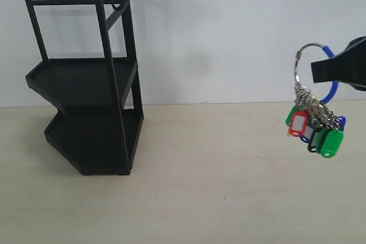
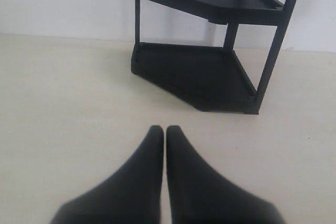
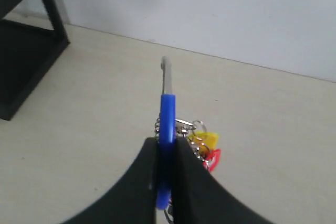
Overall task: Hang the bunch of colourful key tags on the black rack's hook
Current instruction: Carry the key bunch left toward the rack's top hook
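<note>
Fingers [image 3: 142, 182] of the right gripper [image 3: 166, 142] are pinched on the blue loop [image 3: 167, 111] of the colourful key tag bunch [image 1: 314, 127], which hangs in the air above the table [image 1: 229, 198] at the right of the scene, tags dangling below the silver ring. Over on the left stands the black rack [image 1: 86, 84] with its 2 trays, the hook [image 1: 126, 1] on its top frame well apart from the bunch. The left gripper [image 2: 165, 131] hovers low over the table facing the rack, its 2 fingers pressed together.
</note>
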